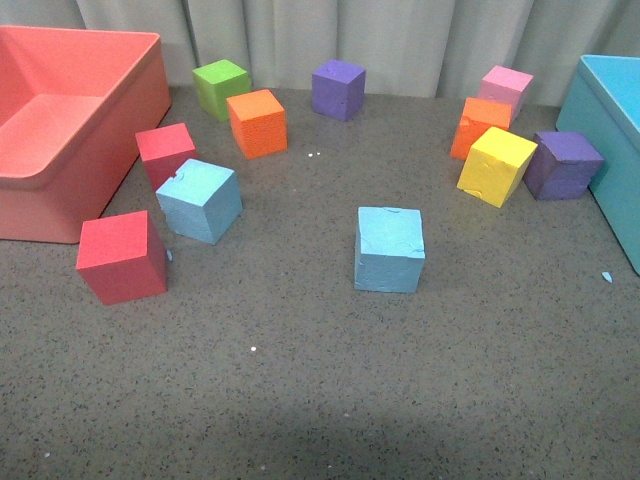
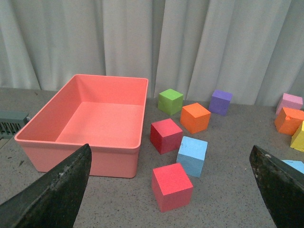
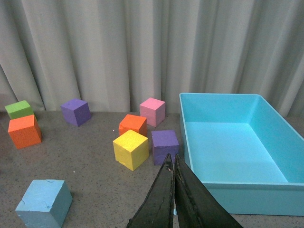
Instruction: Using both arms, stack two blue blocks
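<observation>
— So, where do the two blue blocks sit?
— Apart, both flat on the grey table (image 1: 320, 400). The left blue block (image 1: 199, 200) lies right against a red cube (image 1: 165, 152) behind it, near the salmon-pink bin (image 1: 120, 150). The middle blue block (image 1: 389, 249) stands alone, well clear of the other cubes.
— And the grippers?
— Neither shows in the front view. In its wrist view, the left gripper (image 2: 169, 148) hangs above the table with its fingers spread wide and nothing held. The right gripper (image 3: 172, 159) has its fingers pressed tight together, empty, with the teal bin (image 3: 256, 199) just beside it and the middle blue block off to the other side.
</observation>
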